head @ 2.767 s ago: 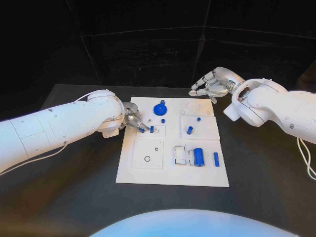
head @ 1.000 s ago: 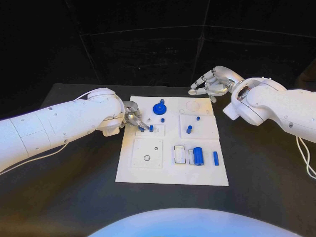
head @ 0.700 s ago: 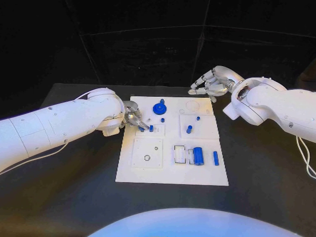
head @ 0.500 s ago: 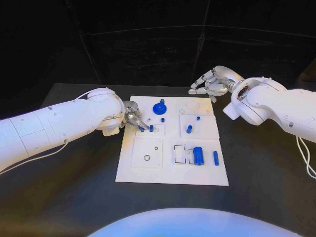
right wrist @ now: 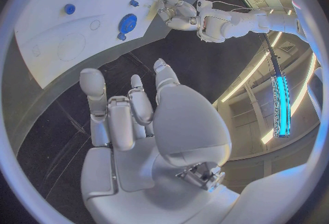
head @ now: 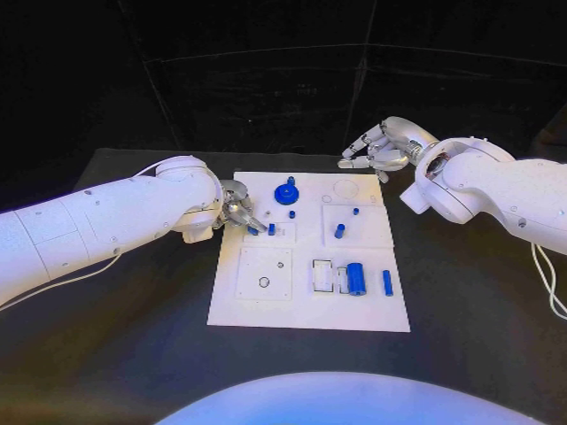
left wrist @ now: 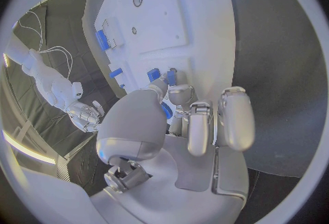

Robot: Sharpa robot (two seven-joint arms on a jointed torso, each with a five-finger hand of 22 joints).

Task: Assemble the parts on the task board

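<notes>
Left hand (head: 237, 212) fingertips pinch a small blue part (left wrist: 166, 110) at task board (head: 306, 310) edge, blue pegs (head: 271, 229) just beyond; right hand (head: 384, 150) empty, fingers loosely spread.

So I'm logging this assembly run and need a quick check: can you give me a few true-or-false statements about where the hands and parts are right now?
1. The left hand is at the board's left edge, fingertips at a small blue part. True.
2. The right hand holds the blue knob. False: it holds nothing and hovers beyond the board's far right corner; the knob sits on the board.
3. A blue cylinder lies beside a rectangular slot. True.
4. The board is bare of blue parts. False: several lie on it.
</notes>
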